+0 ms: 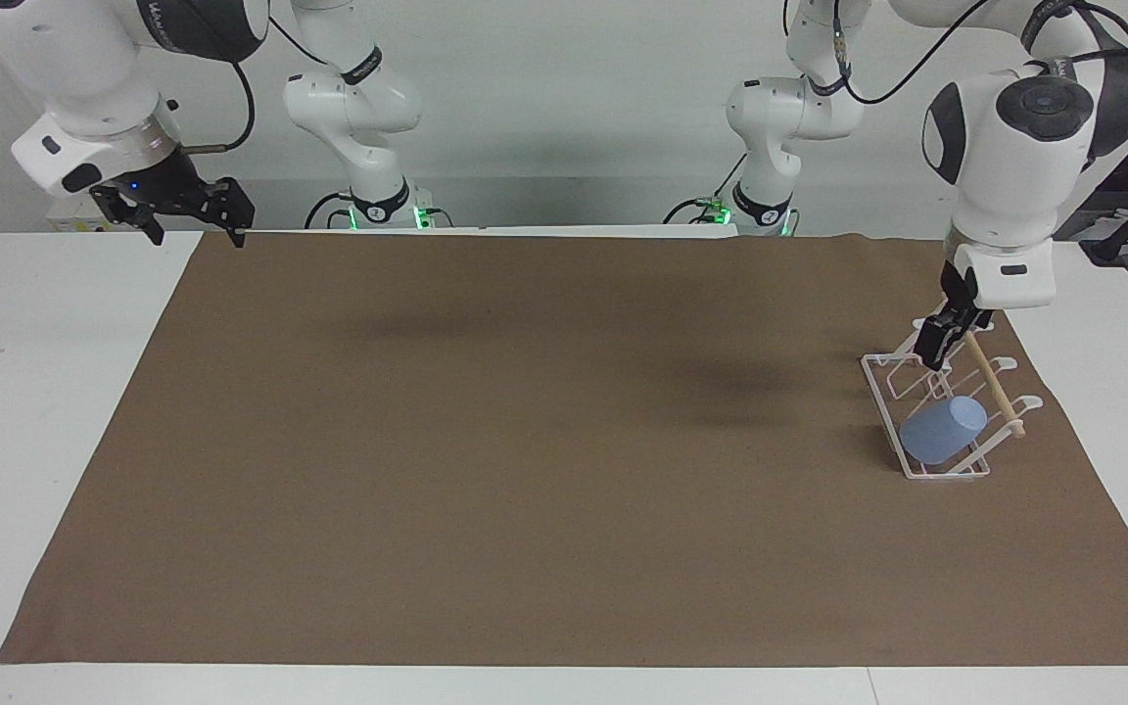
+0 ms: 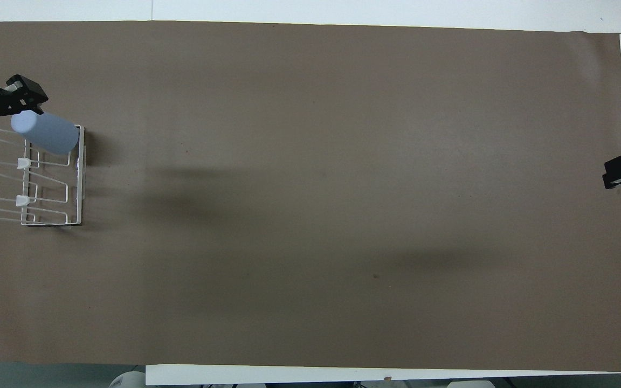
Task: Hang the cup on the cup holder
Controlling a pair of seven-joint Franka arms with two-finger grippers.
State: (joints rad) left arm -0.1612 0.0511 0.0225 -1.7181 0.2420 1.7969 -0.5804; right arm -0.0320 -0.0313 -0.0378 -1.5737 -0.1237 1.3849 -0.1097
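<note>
Brown paper mat [image 1: 525, 460] covers most of the white table [image 1: 45, 392]; the wire rack serves as landmark. Right gripper [image 1: 194, 223] waits, fingers spread and empty, over the middle of the mat's edge at the right arm's end of the table, well apart from the rack. Mat between it and the rack is bare. White wire cup holder [image 1: 931, 470] sits near the mat's edge at the left arm's end. Light blue cup [image 1: 943, 430] is on it, tilted over a slanted loop at the holder's end farthest from the robots, base pointing up toward the wooden dowel [image 1: 997, 397]. Left gripper [image 1: 938, 346] hovers above the rack's farther end, fingers apart, holding nothing, clear of the cup.

Judgement: hanging looks done; only the arm's retreat remains. Nothing obstructs, though the dowel lies close under the gripper.
</note>
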